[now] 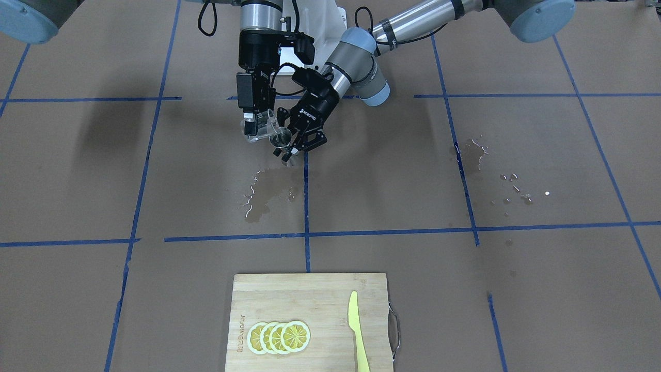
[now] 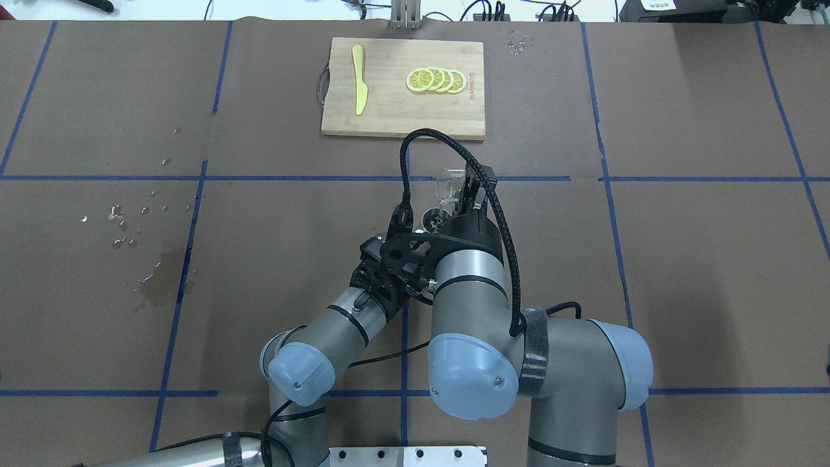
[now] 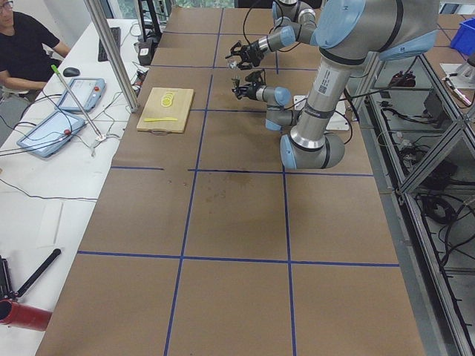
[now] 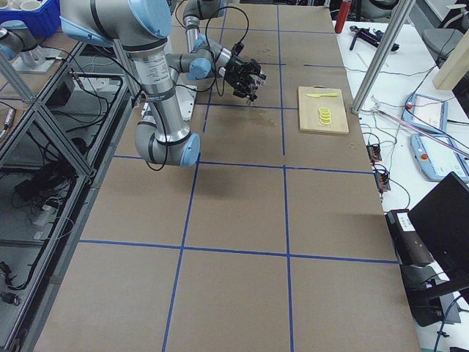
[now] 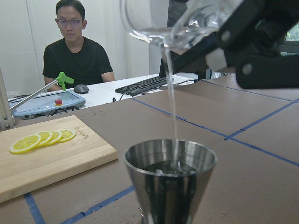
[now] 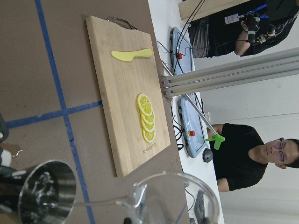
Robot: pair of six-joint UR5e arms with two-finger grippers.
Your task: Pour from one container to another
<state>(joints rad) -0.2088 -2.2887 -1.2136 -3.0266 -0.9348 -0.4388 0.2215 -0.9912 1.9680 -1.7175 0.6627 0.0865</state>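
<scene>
The clear glass tumbler (image 1: 264, 132) is tipped on its side above the table, and my right gripper (image 1: 256, 126) is shut on it. A thin stream of water runs from its rim (image 5: 161, 28) into the steel jigger (image 5: 170, 184), which holds some liquid. The jigger (image 1: 281, 140) stays upright just below the rim, with my left gripper (image 1: 288, 150) shut around its waist. Overhead, the tumbler (image 2: 447, 185) is just beyond the jigger (image 2: 430, 219); the right arm covers part of the left gripper. The right wrist view shows the tumbler (image 6: 173, 200) beside the jigger (image 6: 44, 191).
A wooden cutting board (image 1: 310, 289) with lemon slices (image 1: 279, 337) and a yellow knife (image 1: 356, 330) lies at the table's far side. A wet puddle (image 1: 268, 191) sits under the grippers, and more drops (image 1: 480, 155) lie toward the robot's left. An operator (image 5: 74, 51) sits beyond the table.
</scene>
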